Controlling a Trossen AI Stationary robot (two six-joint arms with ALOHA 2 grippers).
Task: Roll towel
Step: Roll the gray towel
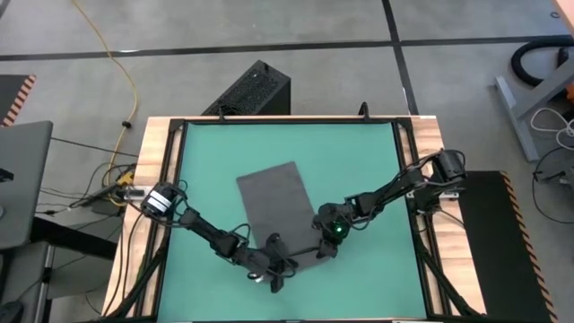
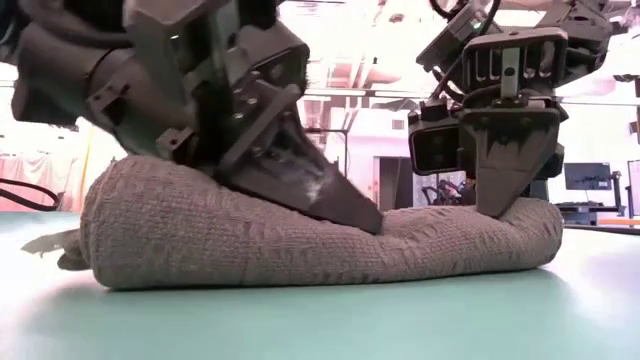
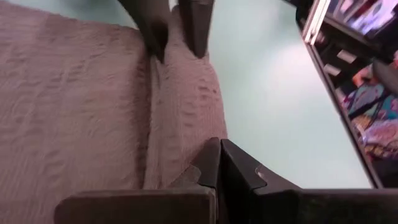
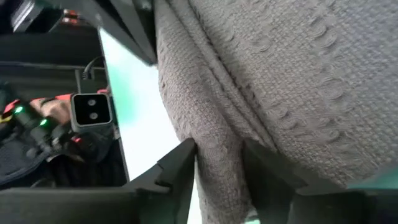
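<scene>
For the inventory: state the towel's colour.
Plain dark grey towel, unpatterned; clearest in the high view.

No lettering (labels, brands or numbers) can be read anywhere.

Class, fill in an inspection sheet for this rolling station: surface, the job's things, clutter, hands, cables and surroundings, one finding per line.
Surface: green mat in a wooden-edged table frame.
Job's things: grey towel lies flat on the mat, its near edge turned over into a low roll.
Clutter: nothing seen on the mat.
Hands: left hand shut, fingertips pressed on the roll; right hand has its fingers straddling a fold of towel at the roll's other end, fingers apart.
Cables: yellow cable crosses the floor; a tangle of cords lies beside the table's left edge.
Surroundings: black box behind the table, concrete floor, laptop at far left.
</scene>
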